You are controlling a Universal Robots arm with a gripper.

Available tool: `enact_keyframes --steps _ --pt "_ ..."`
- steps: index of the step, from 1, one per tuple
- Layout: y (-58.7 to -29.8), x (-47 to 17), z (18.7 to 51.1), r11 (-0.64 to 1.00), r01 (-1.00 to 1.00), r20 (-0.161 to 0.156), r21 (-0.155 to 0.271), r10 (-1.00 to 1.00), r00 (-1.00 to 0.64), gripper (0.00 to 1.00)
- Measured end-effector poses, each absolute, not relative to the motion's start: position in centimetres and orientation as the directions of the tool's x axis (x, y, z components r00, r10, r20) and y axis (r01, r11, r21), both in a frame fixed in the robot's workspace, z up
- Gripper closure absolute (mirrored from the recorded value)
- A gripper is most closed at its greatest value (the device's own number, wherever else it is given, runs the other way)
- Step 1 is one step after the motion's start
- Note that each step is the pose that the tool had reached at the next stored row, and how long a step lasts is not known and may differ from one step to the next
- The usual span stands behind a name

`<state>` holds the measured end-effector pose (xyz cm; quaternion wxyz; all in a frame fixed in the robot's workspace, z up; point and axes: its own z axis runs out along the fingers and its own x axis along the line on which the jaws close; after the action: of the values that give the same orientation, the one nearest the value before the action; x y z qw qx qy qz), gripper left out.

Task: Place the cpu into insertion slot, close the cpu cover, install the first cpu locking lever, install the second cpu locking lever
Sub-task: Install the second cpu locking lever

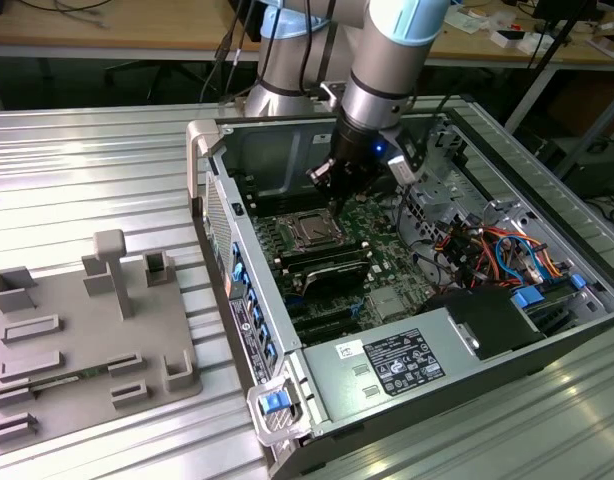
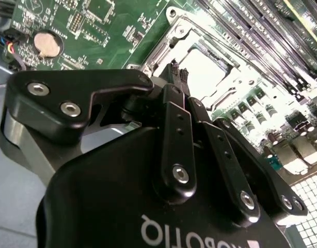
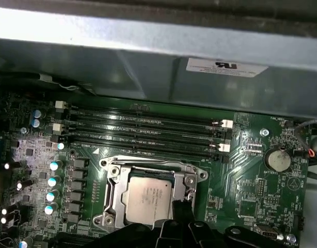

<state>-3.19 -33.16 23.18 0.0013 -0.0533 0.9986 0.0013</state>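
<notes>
Robot arm working inside an open computer case (image 1: 287, 150) that lies on its side on a ribbed metal table (image 1: 87, 170). The claw (image 1: 332, 178) hangs low over the green circuit board (image 1: 387, 225), its fingers (image 2: 175, 116) drawn together with the tips close to each other, pinching nothing that can be seen.

Directly below and just ahead of the fingertips lies the socket (image 3: 148, 194), and the chip (image 3: 148, 199) sits flat inside it with its silvery face up. The metal cover (image 3: 113, 188) lies down around the chip as a bright frame, its open centre showing the chip's face. In the first wrist view the fingertips reach the frame's edge beside the chip; whether they touch it cannot be told.

Beyond the socket from the claw run the long black memory slots (image 3: 148, 129). A round coin battery (image 3: 277, 160) sits on the board off to the claw's side. A grey moulded holder tray (image 1: 82, 330) rests on the table, well apart from the claw.
</notes>
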Motion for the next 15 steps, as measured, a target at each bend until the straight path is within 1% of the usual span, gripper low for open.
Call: enact_keyframes --steps 3,8,15 --pt "-33.4 -3.2 23.2 0.996 -0.089 -0.002 0.002 -0.089 -0.996 0.89" --pt "-34.8 -3.2 23.5 0.996 -0.089 -0.002 0.003 -0.089 -0.996 0.89" --pt "-35.4 -3.2 23.5 0.996 -0.089 -0.002 0.002 -0.089 -0.996 0.89"
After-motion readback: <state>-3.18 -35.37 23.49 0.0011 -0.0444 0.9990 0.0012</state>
